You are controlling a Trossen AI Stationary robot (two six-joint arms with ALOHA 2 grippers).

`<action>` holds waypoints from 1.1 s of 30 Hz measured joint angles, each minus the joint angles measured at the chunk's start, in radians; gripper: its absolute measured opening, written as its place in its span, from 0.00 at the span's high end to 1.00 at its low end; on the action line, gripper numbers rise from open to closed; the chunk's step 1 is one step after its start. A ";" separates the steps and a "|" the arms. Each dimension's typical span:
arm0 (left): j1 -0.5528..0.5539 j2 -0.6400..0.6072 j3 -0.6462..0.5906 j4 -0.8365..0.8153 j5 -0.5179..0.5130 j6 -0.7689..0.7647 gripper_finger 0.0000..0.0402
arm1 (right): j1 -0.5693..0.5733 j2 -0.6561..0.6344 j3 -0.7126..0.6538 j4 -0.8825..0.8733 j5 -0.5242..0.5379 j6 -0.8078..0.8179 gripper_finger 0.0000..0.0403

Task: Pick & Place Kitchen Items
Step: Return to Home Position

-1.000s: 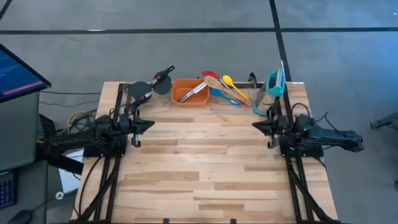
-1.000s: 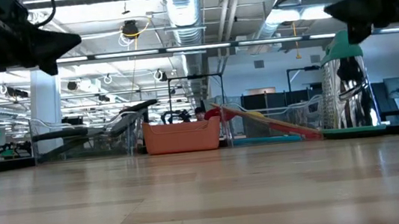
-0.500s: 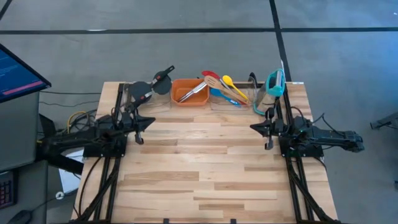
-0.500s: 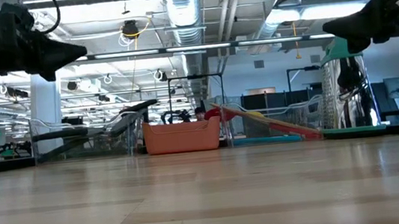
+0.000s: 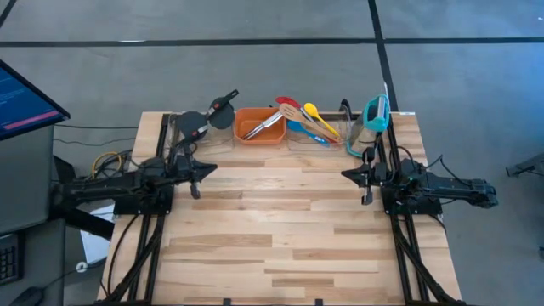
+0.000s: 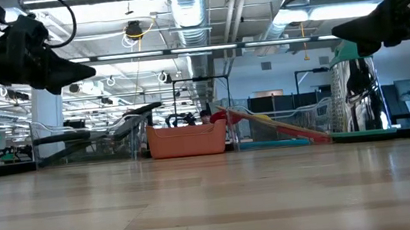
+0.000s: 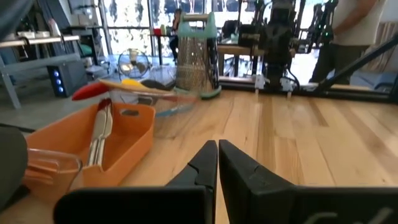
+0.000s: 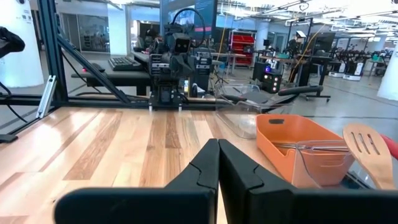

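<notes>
An open-plan robotics lab (industrial hall): bare ceiling ducts (image 6: 192, 12), workbenches (image 7: 37, 42), monitor (image 5: 25, 102)

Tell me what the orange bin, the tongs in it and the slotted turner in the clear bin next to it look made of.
Orange bin: likely plastic, with a matte, uniform colour and a moulded, rounded rim.
Tongs: metal, probably stainless steel, silvery with bright reflections.
Slotted turner: looks like wood, pale tan and unglossy; no grain is visible to confirm it.
</notes>
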 joint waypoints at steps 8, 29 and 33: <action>0.000 0.050 0.000 0.008 0.000 0.000 1.00 | 0.000 0.000 0.000 0.000 0.000 0.000 1.00; 0.000 0.072 0.000 0.019 0.000 -0.001 1.00 | 0.000 0.000 -0.001 0.000 0.000 0.000 1.00; 0.000 0.072 0.000 0.020 0.000 -0.001 1.00 | 0.000 0.000 -0.001 0.000 0.000 0.000 1.00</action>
